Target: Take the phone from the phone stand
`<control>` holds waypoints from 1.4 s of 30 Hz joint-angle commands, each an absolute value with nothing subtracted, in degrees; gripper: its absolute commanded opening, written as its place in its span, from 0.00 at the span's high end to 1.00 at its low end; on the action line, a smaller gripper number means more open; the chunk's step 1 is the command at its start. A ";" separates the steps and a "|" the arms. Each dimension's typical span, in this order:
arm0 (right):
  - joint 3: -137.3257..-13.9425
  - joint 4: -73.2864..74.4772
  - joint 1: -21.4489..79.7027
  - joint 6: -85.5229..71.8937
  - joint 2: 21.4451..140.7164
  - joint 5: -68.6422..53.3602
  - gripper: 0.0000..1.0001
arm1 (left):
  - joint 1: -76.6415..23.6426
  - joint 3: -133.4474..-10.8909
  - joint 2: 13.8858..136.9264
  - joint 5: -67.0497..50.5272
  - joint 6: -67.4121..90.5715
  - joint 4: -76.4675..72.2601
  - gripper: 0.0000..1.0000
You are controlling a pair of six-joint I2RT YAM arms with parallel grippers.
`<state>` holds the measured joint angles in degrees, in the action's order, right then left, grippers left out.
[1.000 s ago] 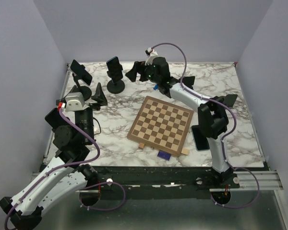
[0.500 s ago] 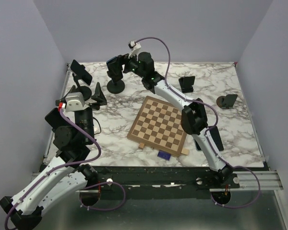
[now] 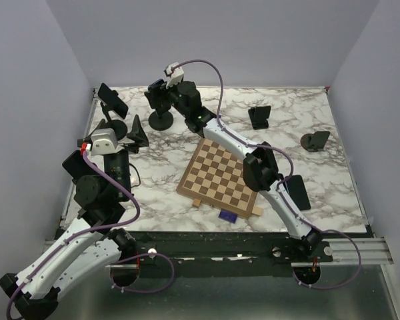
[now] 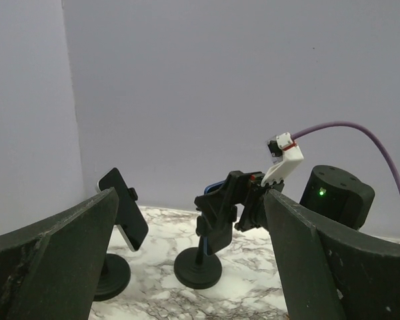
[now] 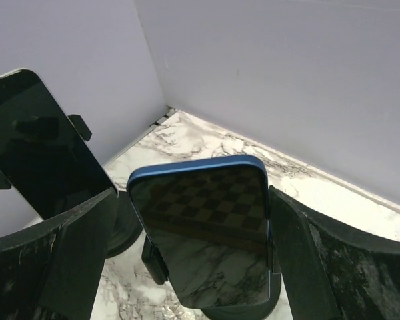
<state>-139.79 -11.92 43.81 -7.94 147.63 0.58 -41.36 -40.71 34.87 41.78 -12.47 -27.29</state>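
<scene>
A blue-edged phone (image 3: 157, 89) (image 5: 203, 233) sits clamped upright in a black phone stand (image 3: 161, 120) (image 4: 197, 267) at the back of the table, left of centre. My right gripper (image 3: 159, 94) (image 5: 192, 195) is open around it, one finger on each side of the phone. The right finger is at the phone's edge and the left finger stands a little apart from it. My left gripper (image 3: 118, 131) (image 4: 190, 197) is open and holds nothing, high at the left and facing the stand from a distance.
A second phone (image 3: 112, 100) (image 4: 123, 207) (image 5: 40, 140) rests on its own stand at the back left. A chessboard (image 3: 223, 175) lies mid-table, with a dark phone (image 3: 297, 192) flat to its right. Two bare stands (image 3: 259, 117) (image 3: 315, 141) are at the back right.
My right arm has swung left along the back of the table, from beside the stand to around the phone. The left arm has not moved.
</scene>
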 commanded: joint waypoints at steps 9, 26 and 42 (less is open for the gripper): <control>-143.51 -12.95 45.37 -1.37 151.52 5.68 0.14 | -41.22 -40.89 35.98 41.90 -11.51 -26.37 0.01; -132.81 -3.26 45.27 -11.15 137.31 4.01 0.99 | -41.29 -42.54 39.21 40.67 -6.35 -20.52 0.02; -118.00 7.01 45.27 -9.90 125.36 -4.82 0.99 | -32.74 -43.90 38.23 23.37 26.81 18.20 0.02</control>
<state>-120.36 5.06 44.69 -9.41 129.05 -0.93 -38.24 -48.05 39.46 33.63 16.88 7.38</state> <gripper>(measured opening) 0.756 0.986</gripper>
